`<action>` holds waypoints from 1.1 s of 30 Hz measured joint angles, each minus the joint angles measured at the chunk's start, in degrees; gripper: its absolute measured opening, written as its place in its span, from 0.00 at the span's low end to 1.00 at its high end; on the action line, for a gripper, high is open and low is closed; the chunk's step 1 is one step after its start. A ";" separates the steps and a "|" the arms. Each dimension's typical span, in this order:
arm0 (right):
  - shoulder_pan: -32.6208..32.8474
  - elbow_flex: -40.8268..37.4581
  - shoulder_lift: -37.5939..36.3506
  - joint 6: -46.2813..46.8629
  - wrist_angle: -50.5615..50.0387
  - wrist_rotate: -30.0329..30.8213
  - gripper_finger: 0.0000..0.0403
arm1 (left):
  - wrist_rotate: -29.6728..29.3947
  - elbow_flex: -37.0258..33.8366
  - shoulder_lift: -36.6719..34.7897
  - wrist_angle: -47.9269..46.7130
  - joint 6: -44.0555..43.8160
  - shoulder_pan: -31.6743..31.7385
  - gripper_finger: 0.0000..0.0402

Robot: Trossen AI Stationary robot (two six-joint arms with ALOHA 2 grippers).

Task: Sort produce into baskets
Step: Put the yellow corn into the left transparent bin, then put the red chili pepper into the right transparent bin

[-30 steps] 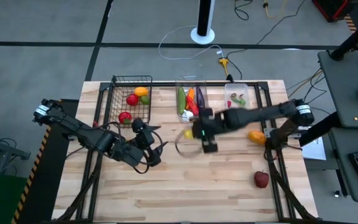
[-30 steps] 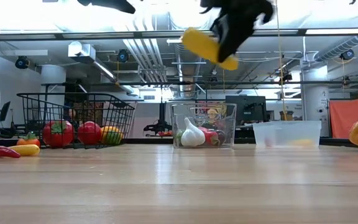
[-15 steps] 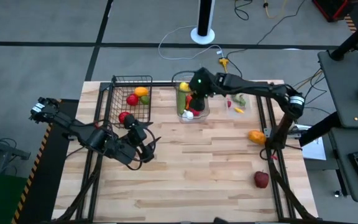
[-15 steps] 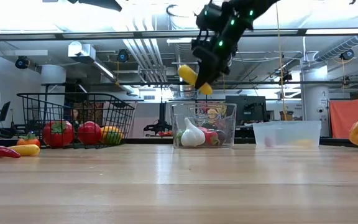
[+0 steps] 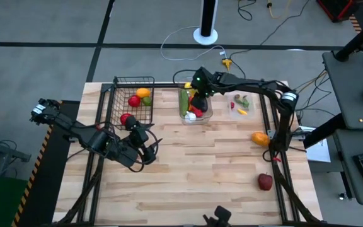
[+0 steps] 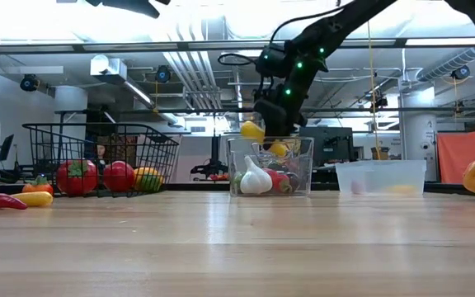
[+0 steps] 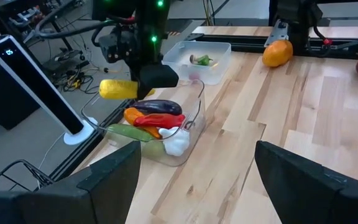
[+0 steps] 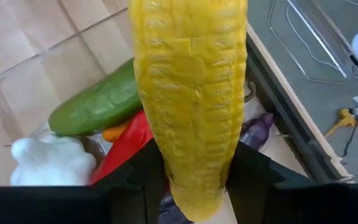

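My right gripper [image 5: 197, 90] is shut on a yellow corn cob [image 8: 188, 93], just above the taller clear bin [image 5: 195, 113] at the far middle of the table. That bin holds a green cucumber [image 8: 95, 106], a red pepper [image 8: 126, 149], a purple eggplant [image 7: 160, 107] and white garlic [image 6: 256, 179]. The cob also shows in the low view [image 6: 252, 129]. My left gripper [image 5: 147, 149] hangs open over the table's left middle, near the black wire basket [image 5: 120, 94]; its fingers frame the left wrist view [image 7: 197, 186]. My right gripper pinches the corn cob's two long sides [image 8: 166, 168] between its two fingers [image 8: 145, 177], nearer one end of the cob. The fingers slant down from above. The cob is lifted clear and tilted, its lower end [image 6: 279, 148] at the bin's rim.
The wire basket holds red and yellow-green produce [image 5: 134, 99]. A shallow clear bin [image 5: 233, 94] stands to the right of the taller one. An orange pepper [image 5: 260, 137] and a red apple [image 5: 265, 181] lie at the right. A red chili [image 6: 5, 200] and a small yellow pepper [image 6: 33, 198] lie at the left of the low view.
My right gripper has carried the corn cob from above the table's middle toward the far edge and down to the taller clear bin, rolling its wrist on the way. The cob stays lifted clear and now tilts over the bin's rim.
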 joint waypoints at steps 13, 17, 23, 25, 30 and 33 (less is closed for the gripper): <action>-0.40 0.00 0.79 1.29 0.46 -0.10 0.48 | -0.01 0.00 0.01 0.07 -0.44 0.00 0.74; -0.56 0.00 -0.06 1.31 0.45 -0.10 0.53 | 0.13 0.00 0.01 0.07 -0.66 0.00 0.74; -0.51 0.00 -3.19 2.36 -0.02 -5.87 0.55 | 4.97 0.00 0.15 -0.08 -1.33 0.00 0.74; -0.31 0.00 -4.83 3.51 -0.09 -9.13 0.55 | 7.75 0.00 0.38 -0.18 -1.37 0.00 0.74; 2.35 -0.28 -9.82 4.32 -1.05 -14.88 0.54 | 16.53 0.00 1.38 -0.66 -1.61 0.00 0.74; 5.75 -0.80 -13.19 4.32 -2.23 -15.12 0.54 | 20.06 0.00 2.11 -2.86 -3.72 0.00 0.74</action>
